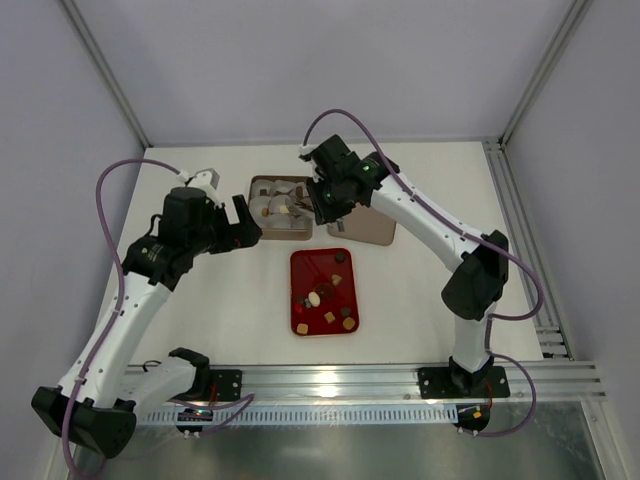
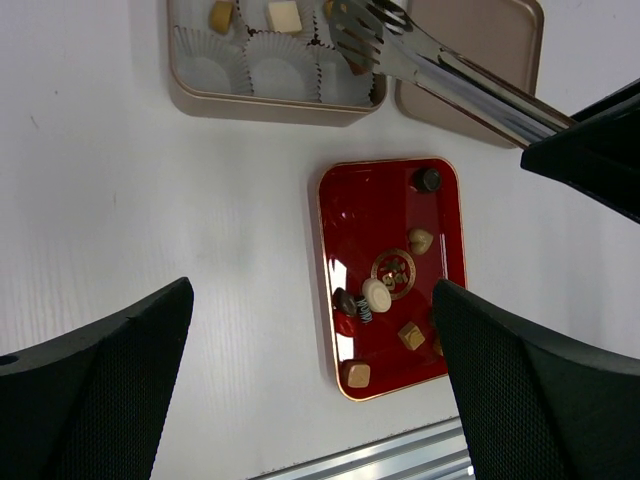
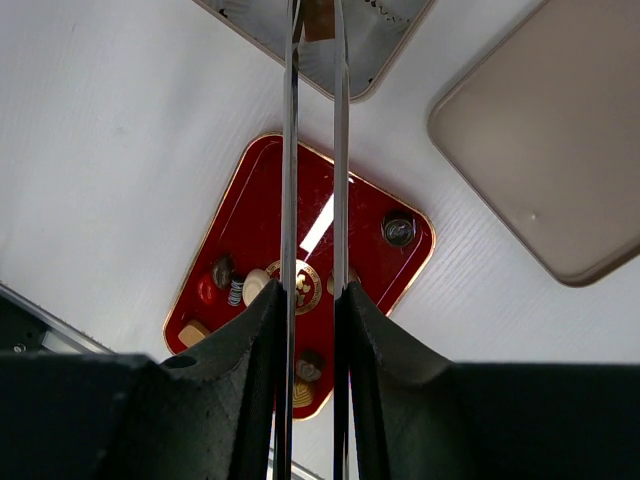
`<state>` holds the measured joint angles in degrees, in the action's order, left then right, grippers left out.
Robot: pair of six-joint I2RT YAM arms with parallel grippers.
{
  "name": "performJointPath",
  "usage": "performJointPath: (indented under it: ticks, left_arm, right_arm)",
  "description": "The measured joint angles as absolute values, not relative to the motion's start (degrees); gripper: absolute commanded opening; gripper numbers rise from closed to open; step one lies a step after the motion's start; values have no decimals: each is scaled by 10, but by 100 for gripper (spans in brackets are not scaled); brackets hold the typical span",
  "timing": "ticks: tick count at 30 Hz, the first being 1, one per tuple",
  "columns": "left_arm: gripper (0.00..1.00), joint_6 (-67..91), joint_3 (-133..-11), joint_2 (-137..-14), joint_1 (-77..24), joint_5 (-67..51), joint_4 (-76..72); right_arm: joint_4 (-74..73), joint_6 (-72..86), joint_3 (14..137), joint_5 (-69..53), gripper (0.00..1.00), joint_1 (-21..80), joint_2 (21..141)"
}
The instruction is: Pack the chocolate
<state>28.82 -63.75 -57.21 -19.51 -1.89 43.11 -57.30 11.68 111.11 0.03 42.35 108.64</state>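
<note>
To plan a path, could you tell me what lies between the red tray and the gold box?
Only bare white table separates the red tray and the gold box, clearest in the left wrist view.

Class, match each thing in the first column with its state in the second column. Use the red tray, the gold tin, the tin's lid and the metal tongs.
Column one:
1. red tray
2. gold tin
3. lid
4. tongs

Column two:
A. gripped by the right claw
B. lined with white paper cups
C. lying flat beside the tin
D. holding loose chocolates

Pairs: 1-D, 2-B, 3-C, 4-A.
</note>
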Motion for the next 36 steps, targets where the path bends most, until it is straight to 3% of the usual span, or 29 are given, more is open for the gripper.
performJointPath:
  ticks: [36]
  left_arm:
    - [100,276,-645,-587,-195,-11,431]
  right_arm:
    - [-540,106,1061,-12,35,423,1100]
